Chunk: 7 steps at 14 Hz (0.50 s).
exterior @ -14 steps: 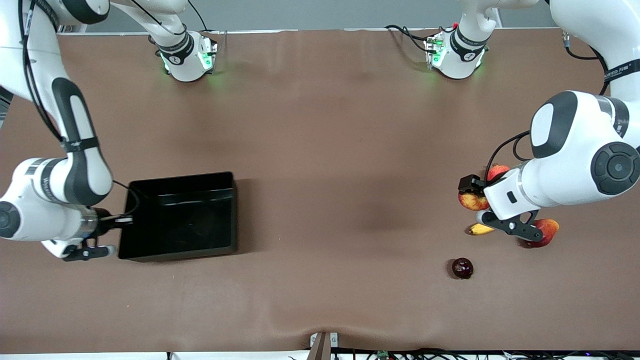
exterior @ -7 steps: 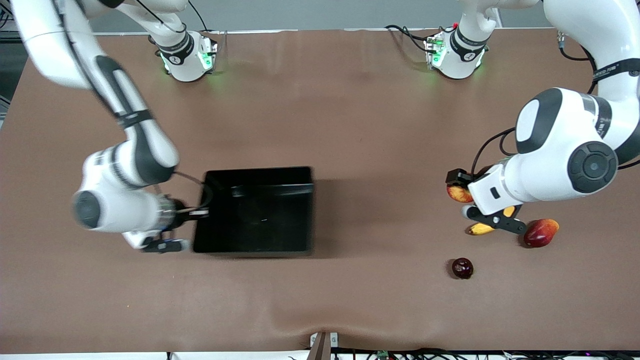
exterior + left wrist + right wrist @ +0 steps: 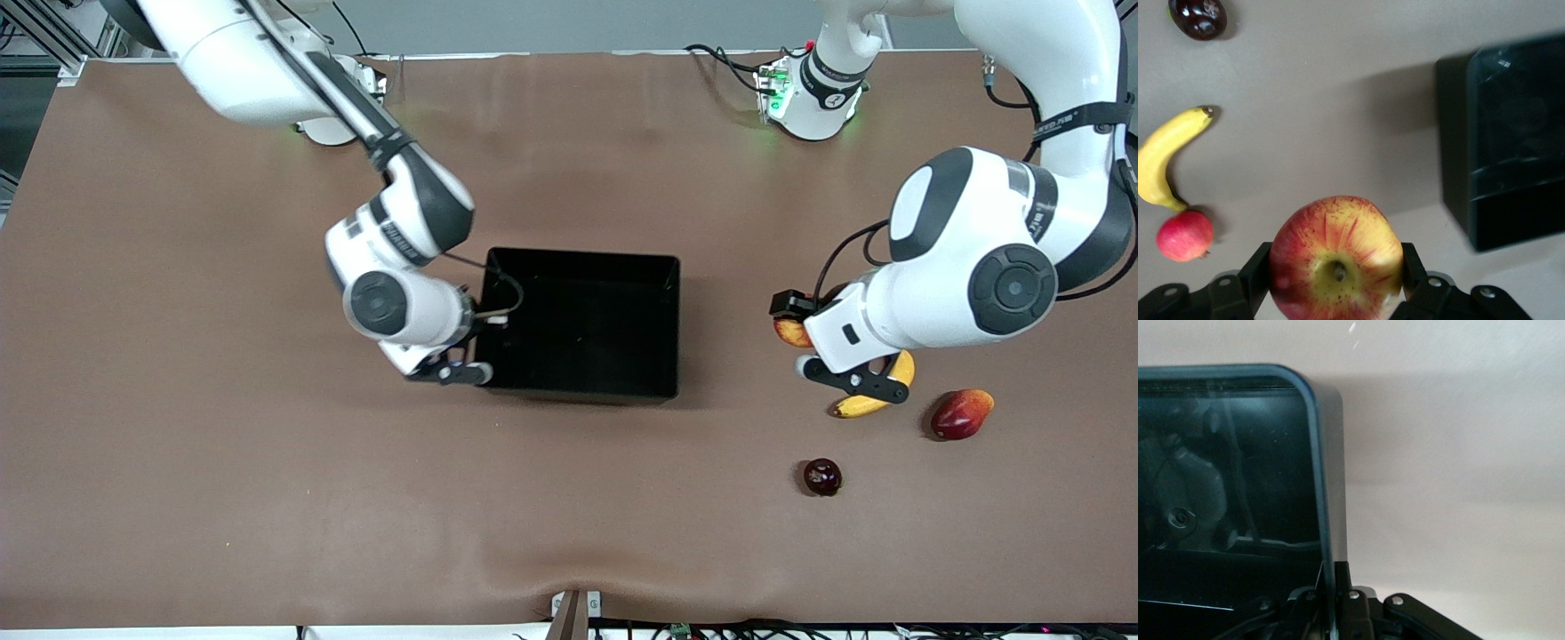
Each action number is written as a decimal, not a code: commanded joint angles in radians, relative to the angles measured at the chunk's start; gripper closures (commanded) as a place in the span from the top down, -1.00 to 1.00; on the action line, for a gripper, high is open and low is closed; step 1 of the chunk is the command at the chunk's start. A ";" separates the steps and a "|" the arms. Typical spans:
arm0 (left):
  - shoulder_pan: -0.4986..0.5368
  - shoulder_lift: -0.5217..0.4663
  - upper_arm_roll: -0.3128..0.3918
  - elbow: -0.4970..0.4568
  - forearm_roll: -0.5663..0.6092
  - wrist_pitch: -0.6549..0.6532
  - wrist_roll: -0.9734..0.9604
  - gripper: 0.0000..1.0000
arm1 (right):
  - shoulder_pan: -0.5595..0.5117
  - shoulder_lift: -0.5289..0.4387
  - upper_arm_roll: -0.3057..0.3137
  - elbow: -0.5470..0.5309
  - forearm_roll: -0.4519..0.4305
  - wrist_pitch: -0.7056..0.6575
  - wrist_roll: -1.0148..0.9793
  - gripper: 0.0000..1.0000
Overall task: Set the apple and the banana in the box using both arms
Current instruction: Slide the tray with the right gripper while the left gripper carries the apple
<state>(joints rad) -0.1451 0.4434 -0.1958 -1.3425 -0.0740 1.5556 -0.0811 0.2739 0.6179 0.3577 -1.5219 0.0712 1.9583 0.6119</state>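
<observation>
My left gripper (image 3: 794, 337) is shut on the red apple with yellow streaks (image 3: 789, 332) and holds it above the table, beside the banana and apart from the box. In the left wrist view the apple (image 3: 1337, 257) fills the jaws of the left gripper (image 3: 1337, 268). The yellow banana (image 3: 876, 398) lies on the table, partly under my left hand, and also shows in the left wrist view (image 3: 1165, 160). The black box (image 3: 676, 329) hangs above mid-table, empty. My right gripper (image 3: 481, 345) is shut on the box's end wall (image 3: 1317, 453).
An elongated red-orange fruit (image 3: 960, 414) lies beside the banana toward the left arm's end. A dark round fruit (image 3: 822, 476) lies nearer the front camera. A plain red round fruit (image 3: 1185, 235) lies by the banana's end. Bare brown tabletop lies between the box and the fruits.
My right arm has carried the box from its end of the table to the middle. My left gripper has moved with the apple toward the box, uncovering more of the banana.
</observation>
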 commanded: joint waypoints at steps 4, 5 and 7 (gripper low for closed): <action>-0.060 -0.020 -0.002 -0.017 0.008 -0.008 -0.266 -1.00 | 0.113 0.034 -0.016 -0.044 -0.022 0.143 0.158 -1.00; -0.077 -0.017 -0.002 -0.017 0.011 -0.002 -0.310 -1.00 | 0.117 0.046 -0.016 -0.046 -0.022 0.162 0.164 -1.00; -0.108 -0.002 -0.002 -0.018 0.013 0.004 -0.382 -1.00 | 0.128 0.068 -0.016 -0.046 -0.022 0.175 0.186 -1.00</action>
<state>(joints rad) -0.2234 0.4435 -0.2022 -1.3493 -0.0740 1.5526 -0.3915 0.3953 0.6804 0.3446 -1.5716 0.0532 2.1148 0.7700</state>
